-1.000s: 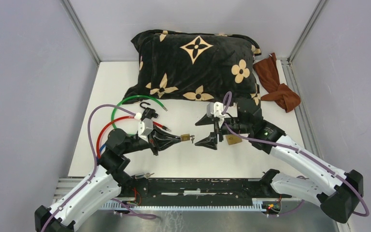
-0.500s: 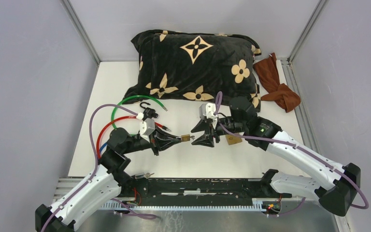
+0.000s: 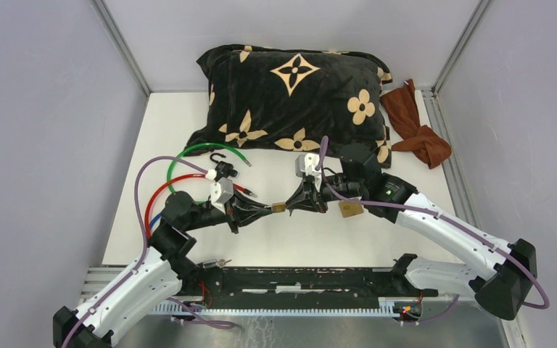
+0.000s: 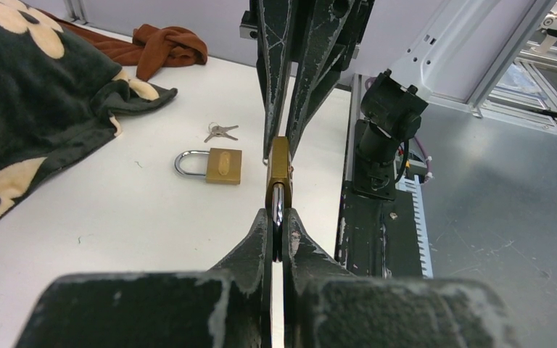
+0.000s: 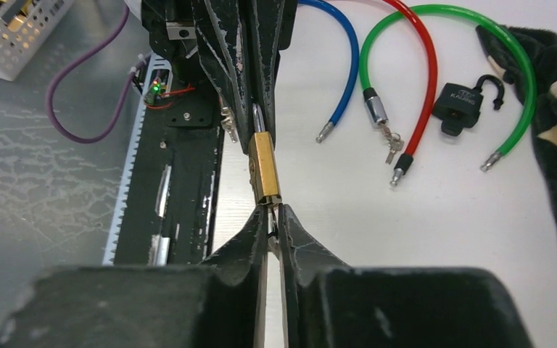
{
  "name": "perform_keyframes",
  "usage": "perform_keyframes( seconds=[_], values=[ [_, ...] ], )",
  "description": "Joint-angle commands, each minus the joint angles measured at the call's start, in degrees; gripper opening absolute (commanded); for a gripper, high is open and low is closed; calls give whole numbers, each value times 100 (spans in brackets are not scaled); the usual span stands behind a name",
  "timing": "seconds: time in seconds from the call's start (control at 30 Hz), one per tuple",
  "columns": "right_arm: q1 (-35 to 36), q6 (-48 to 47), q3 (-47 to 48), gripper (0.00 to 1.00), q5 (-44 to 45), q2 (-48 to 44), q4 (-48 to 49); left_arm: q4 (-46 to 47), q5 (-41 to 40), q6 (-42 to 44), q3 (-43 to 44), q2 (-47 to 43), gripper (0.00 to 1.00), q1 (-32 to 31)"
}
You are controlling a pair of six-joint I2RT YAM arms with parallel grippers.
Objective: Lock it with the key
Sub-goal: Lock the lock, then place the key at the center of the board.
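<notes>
Small brass padlock (image 5: pixel 265 170) is up off the counter (image 3: pixel 181 123), hanging between the two arms. Left gripper (image 4: pixel 277 217) is clamped tight on its shackle. Right gripper (image 5: pixel 269 220) is pinched nearly closed on what looks like the key (image 5: pixel 270 214) in the bottom. So key's in and grabbed, I'd say. What's left: the turn, and checking the shackle seats.
</notes>
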Motion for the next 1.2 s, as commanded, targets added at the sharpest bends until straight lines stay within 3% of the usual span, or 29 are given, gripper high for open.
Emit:
perform_keyframes(
  seconds=[0.0, 0.2, 0.4, 0.63, 0.83, 0.97, 1.17],
  values=[
    [32, -13, 217, 0, 104, 44, 144, 242, 84, 158, 56, -9, 2, 26],
    [-44, -129, -135, 0, 671, -240, 167, 234, 39, 78, 11, -81, 2, 58],
    [-915, -41, -713, 0, 794, -800, 82, 212, -33, 61, -36, -189, 2, 143],
    [-1223, 156, -962, 0, 1105, -1147, 56, 193, -37, 45, -93, -230, 2, 167],
    [-1261, 1823, -1626, 0, 2138, -572, 816, 196, -71, 33, -127, -256, 2, 165],
    [-1281, 3048, -2299, 0, 2287, -209, 1764, 187, -77, 6, -153, -295, 2, 178],
    [-1313, 3761, -2921, 0, 2566, 138, 2468, 181, -84, -13, -187, -342, 2, 203]
  ],
)
